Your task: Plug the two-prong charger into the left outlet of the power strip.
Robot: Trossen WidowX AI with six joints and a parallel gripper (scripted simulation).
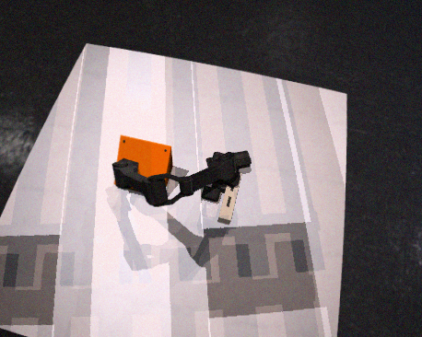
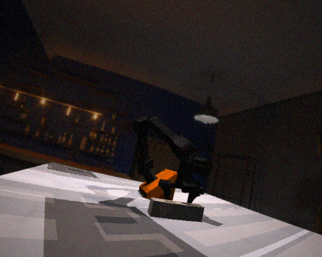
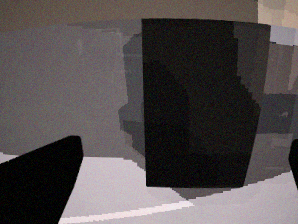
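Observation:
The beige power strip [image 1: 225, 214] [image 2: 176, 211] [image 3: 65, 90] lies on the table, with a dark slot visible on its top in the top view. My gripper [image 1: 223, 188] [image 2: 179, 198] [image 3: 190, 150] is low beside the strip, open, with fingers at the left and right edges of the wrist view. A black block [image 3: 200, 100], apparently the charger, stands between them against the strip's side, with visible gaps to both fingers. Its prongs cannot be made out. The arm hides part of the strip, including one outlet area, in the top view.
An orange block [image 1: 145, 156] [image 2: 159, 184] with small dark holes stands near the arm's base. The striped table [image 1: 263, 203] [image 2: 112, 239] carries strong shadows and grey patches. Its far edge drops off behind the arm in the exterior view.

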